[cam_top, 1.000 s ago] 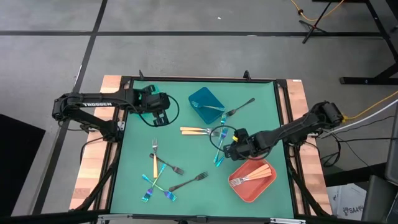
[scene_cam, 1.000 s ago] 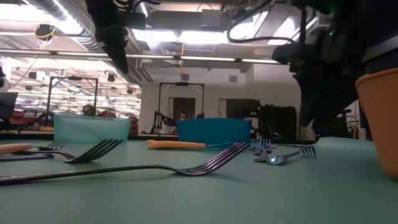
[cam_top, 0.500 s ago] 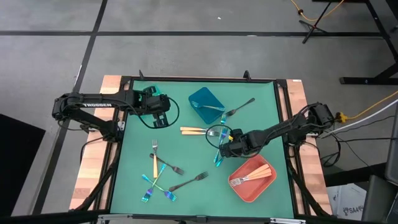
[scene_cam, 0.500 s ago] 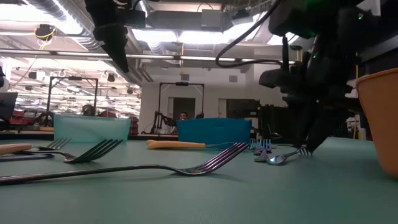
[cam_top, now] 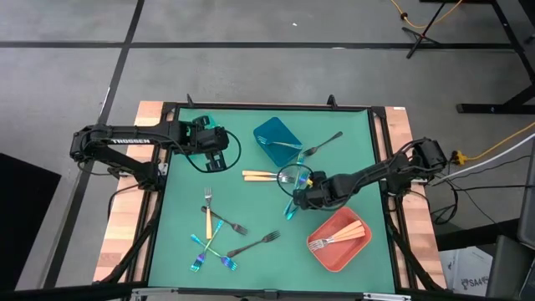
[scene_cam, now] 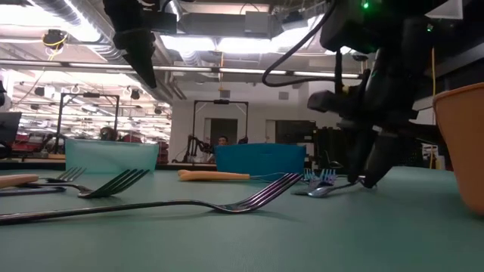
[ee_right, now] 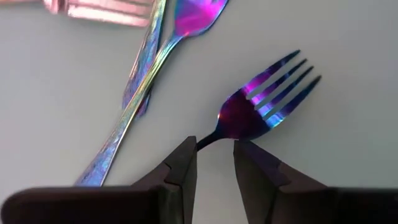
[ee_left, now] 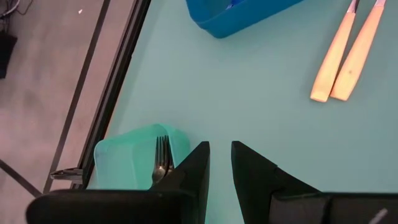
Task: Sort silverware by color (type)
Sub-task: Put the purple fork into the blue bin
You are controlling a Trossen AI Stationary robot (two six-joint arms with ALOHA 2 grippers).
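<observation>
Right pincer (cam_top: 299,198) is low over the middle of the tabletop (cam_top: 351,150), toward its right side. In the right wrist view its two fingers (ee_right: 180,169) stand a narrow gap apart with the neck of an iridescent fork (ee_right: 261,99) passing between them; the fork's head and tines project beyond the fingertips. The fingers have not closed on the neck. Just beside this fork lie two more iridescent pieces (ee_right: 146,81), crossing each other.

Left pincer (cam_top: 216,156) hangs near the left rear part of the tabletop, above a pale teal bin (ee_left: 134,155) that contains one silver fork (ee_left: 161,163). Its fingers (ee_left: 196,171) are slightly apart and hold nothing.

Other silverware: two gold-handled forks (cam_top: 261,176) at the centre; gold-handled forks in the coral-red bin (cam_top: 338,241) near the right front corner; a fork in the blue bin (cam_top: 278,139) at centre rear; a dark fork (cam_top: 322,145) beside that bin; a mixed cluster (cam_top: 219,238) toward the left front.
</observation>
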